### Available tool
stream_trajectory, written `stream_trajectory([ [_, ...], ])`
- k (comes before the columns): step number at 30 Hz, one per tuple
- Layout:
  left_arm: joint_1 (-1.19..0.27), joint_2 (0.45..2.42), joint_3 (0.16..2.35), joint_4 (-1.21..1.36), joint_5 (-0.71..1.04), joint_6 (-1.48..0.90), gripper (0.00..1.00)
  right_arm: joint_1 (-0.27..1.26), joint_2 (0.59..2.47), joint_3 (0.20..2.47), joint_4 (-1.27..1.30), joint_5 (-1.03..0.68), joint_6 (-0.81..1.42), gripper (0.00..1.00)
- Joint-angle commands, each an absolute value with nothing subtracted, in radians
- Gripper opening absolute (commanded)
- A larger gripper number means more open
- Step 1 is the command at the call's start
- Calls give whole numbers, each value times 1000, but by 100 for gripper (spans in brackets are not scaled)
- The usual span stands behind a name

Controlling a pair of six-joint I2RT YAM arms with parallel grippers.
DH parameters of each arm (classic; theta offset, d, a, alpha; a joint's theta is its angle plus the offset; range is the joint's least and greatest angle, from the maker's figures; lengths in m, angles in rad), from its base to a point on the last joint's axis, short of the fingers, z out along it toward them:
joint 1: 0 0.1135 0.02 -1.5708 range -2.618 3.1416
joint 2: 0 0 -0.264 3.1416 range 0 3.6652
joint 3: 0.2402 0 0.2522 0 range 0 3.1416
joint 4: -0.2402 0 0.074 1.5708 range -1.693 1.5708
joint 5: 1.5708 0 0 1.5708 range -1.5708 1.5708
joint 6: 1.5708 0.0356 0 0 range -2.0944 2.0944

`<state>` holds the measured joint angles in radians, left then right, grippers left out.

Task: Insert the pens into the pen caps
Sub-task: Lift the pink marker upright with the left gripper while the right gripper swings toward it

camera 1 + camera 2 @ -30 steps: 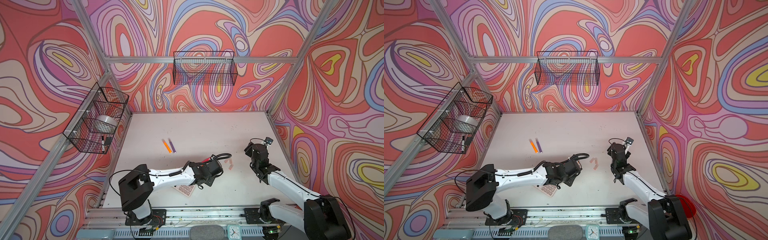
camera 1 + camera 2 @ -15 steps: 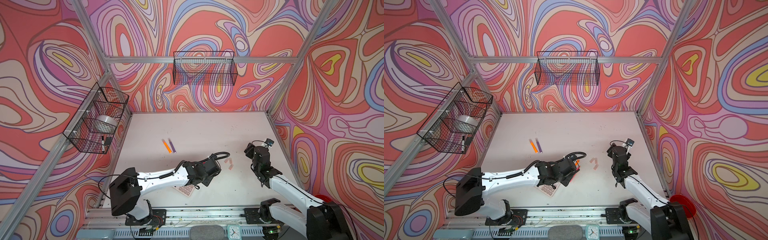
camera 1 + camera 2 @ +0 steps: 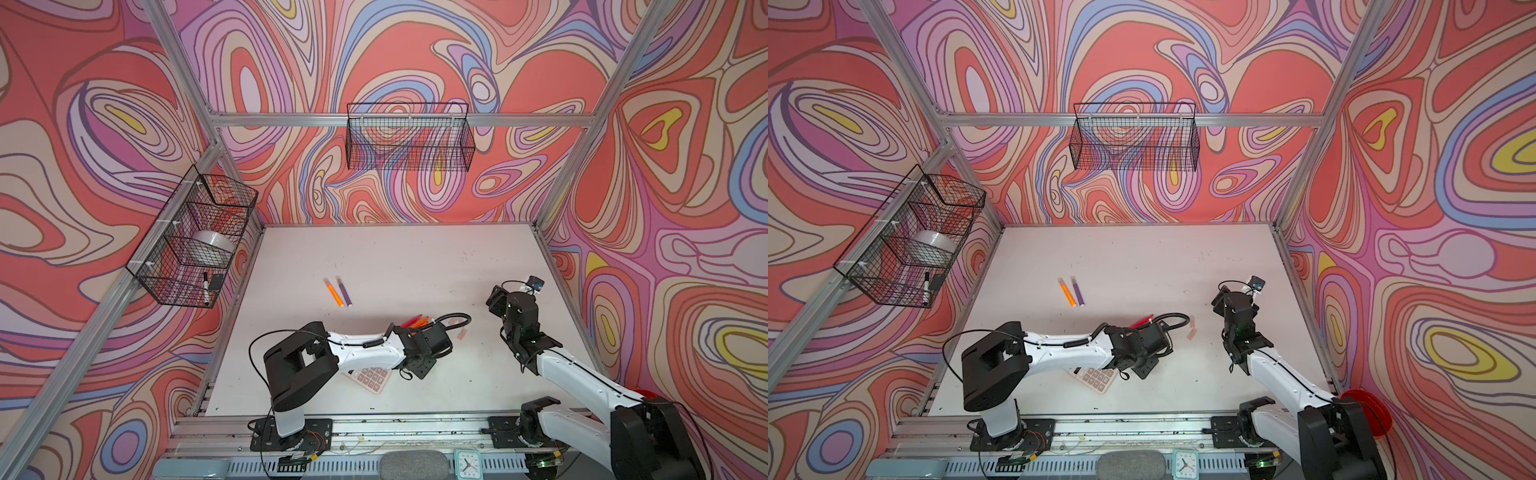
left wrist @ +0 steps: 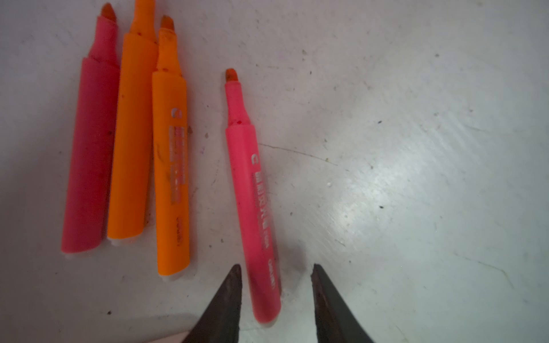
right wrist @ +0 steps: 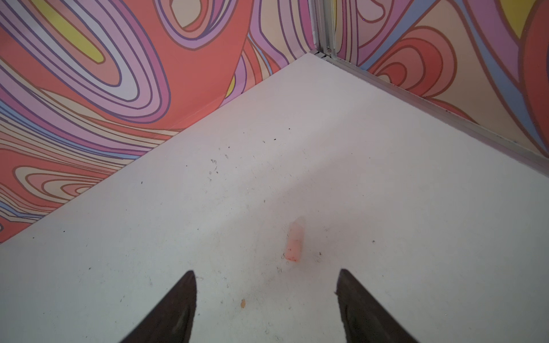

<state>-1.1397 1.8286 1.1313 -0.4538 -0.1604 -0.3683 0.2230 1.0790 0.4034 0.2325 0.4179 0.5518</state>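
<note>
Left gripper (image 4: 275,265) jaws, shut a sec ago, now open astride pink pen (image 4: 252,193) on desk (image 4: 416,148); right gripper (image 5: 266,270) jaws wide. Pen caps (image 3: 460,334), 3 o'clock, unfilled.

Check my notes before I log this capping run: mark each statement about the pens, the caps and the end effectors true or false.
1. The left end effector is shut tight with nothing between its jaws. False: the jaws stand apart around the end of a pink pen.
2. The right end effector is open and empty. True.
3. A pen cap lies on the table ahead of the right end effector. True.
4. The purple pen lies alone. False: an orange pen lies right beside it.
</note>
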Motion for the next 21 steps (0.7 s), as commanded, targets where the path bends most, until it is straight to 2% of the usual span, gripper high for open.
stream_trajectory([
  [1, -1138, 1872, 1190, -504, -205, -350, 42, 219, 1067, 401, 244, 403, 538, 76],
  [9, -1108, 1926, 1224, -549, -195, -371, 42, 219, 1055, 391, 252, 399, 539, 77],
  [21, -1092, 1987, 1255, -601, -97, -389, 25, 219, 1071, 400, 250, 398, 538, 76],
])
